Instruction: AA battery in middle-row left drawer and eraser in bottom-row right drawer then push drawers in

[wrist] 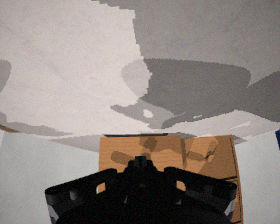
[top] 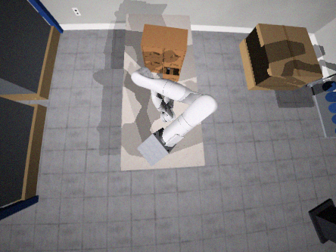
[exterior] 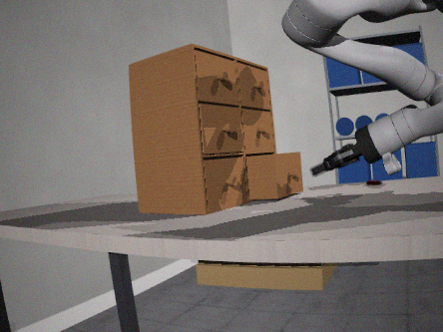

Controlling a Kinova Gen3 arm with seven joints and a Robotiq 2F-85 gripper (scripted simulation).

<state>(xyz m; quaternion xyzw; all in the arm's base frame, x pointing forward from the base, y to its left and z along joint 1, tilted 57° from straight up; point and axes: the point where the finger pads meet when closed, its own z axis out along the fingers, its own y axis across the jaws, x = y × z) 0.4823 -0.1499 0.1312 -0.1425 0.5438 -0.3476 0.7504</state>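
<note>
The small wooden chest [exterior: 200, 129] stands on the table, also seen from above [top: 164, 51]. Its bottom-right drawer [exterior: 274, 175] is pulled partly out; the other drawers are pushed in. From above, the open drawer [top: 172, 72] shows a dark inside, and I cannot tell what it holds. My gripper [exterior: 317, 168] is shut and empty. It hovers a little above the table, a short way in front of the open drawer, pointing at it. In the wrist view the shut fingers [wrist: 143, 162] line up with the chest front [wrist: 169, 153]. The battery is not in view.
A small dark red thing [exterior: 373, 182] lies on the table beyond the gripper; I cannot tell what it is. The arm's grey base [top: 153, 153] sits at the table's near end. A large cardboard box [top: 280, 56] stands on the floor to the right.
</note>
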